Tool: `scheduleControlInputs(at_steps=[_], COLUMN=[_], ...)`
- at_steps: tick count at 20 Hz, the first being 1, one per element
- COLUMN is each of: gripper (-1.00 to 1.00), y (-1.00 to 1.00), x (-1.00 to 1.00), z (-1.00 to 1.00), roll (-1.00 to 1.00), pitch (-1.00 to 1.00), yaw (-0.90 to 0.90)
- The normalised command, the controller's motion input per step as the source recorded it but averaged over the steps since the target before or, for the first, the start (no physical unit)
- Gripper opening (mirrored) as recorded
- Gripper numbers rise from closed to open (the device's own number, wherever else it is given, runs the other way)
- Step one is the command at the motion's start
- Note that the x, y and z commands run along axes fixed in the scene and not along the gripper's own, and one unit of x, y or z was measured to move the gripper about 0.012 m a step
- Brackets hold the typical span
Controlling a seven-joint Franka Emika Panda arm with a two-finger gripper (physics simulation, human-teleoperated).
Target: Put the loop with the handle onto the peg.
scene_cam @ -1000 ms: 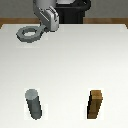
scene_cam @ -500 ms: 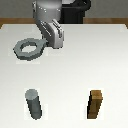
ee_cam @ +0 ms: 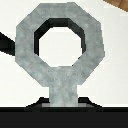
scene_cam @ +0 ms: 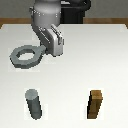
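Observation:
The loop with the handle [scene_cam: 23,56] is a flat grey faceted ring. It hangs level above the white table, and my gripper [scene_cam: 45,51] is shut on its stubby handle from the exterior view's right. The peg [scene_cam: 34,104], an upright dull grey cylinder, stands near the table's front, below the loop in the picture and slightly toward the exterior view's right. In the wrist view the loop [ee_cam: 26,47] fills the picture, its handle [ee_cam: 62,92] runs to my fingers, and table and shadow show through the hole. The peg shows only in part there, dark at the left edge.
A brown wooden block [scene_cam: 95,105] stands upright near the front, on the exterior view's right of the peg. The white table [scene_cam: 100,60] spreads around them. The robot's dark base [scene_cam: 75,12] sits at the back.
My gripper has carried the loop from the back of the table toward the front, nearer the peg. The peg and block have stayed put.

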Motion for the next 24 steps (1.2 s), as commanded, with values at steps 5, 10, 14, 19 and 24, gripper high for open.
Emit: scheduleControlInputs(at_steps=[5, 10, 14, 19, 24], gripper=[-1.0, -1.0, -1.0, -1.0, -1.0], y=[0.0, 0.0, 0.0, 0.2, 0.6], x=[0.0, 0.4, 1.0, 0.8, 0.0], z=[0.0, 0.0, 0.0, 0.0, 0.0], roll=[0.0, 0.0, 0.0, 0.0, 0.0], pitch=[0.0, 0.0, 0.0, 0.0, 0.0], yaw=[0.0, 0.0, 0.0, 0.0, 0.0])
